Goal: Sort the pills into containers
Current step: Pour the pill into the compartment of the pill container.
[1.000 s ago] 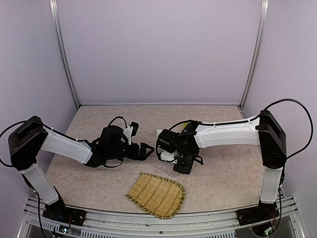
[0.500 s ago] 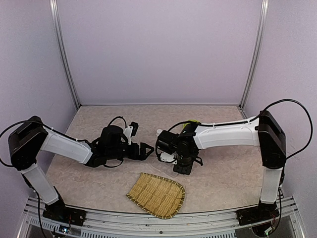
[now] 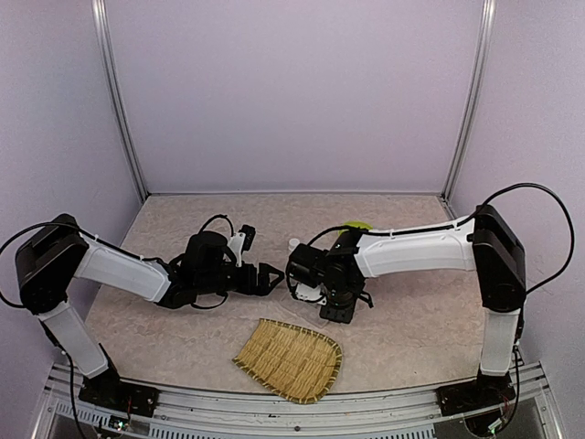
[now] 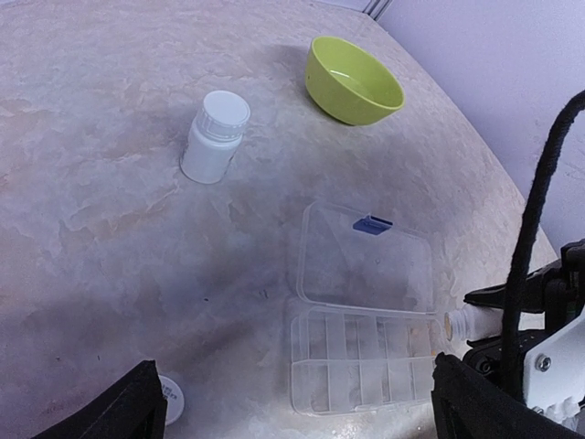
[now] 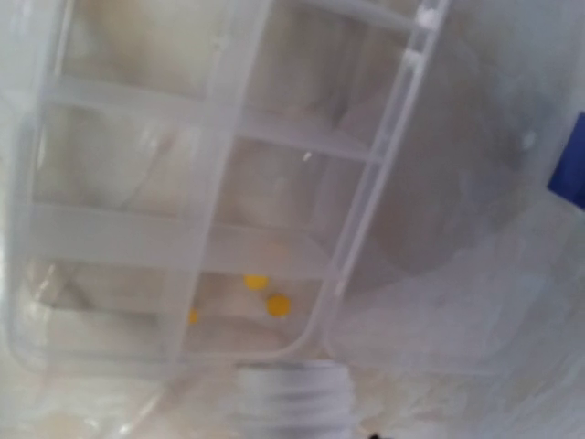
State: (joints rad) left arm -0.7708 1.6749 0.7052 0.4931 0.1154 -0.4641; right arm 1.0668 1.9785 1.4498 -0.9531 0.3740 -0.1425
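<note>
The containers are one clear organiser box (image 4: 361,358) lying open on the table, its lid (image 4: 366,261) with a blue mark (image 4: 372,224) folded back. Three yellow pills (image 5: 277,305) lie in one end compartment. A white open bottle (image 4: 454,322) is tipped with its threaded neck (image 5: 288,398) at that compartment's edge. My right gripper (image 3: 331,306) is shut on this bottle. My left gripper (image 3: 270,277) stands open just short of the box, with nothing between its fingers (image 4: 119,412).
A capped white bottle (image 4: 216,137) stands beyond the box, and a lime-green bowl (image 4: 355,80) sits farther back. A loose white cap (image 4: 172,400) lies by my left finger. A woven bamboo tray (image 3: 291,358) rests near the front edge.
My right gripper has stayed in place with the bottle. The left arm has not moved.
</note>
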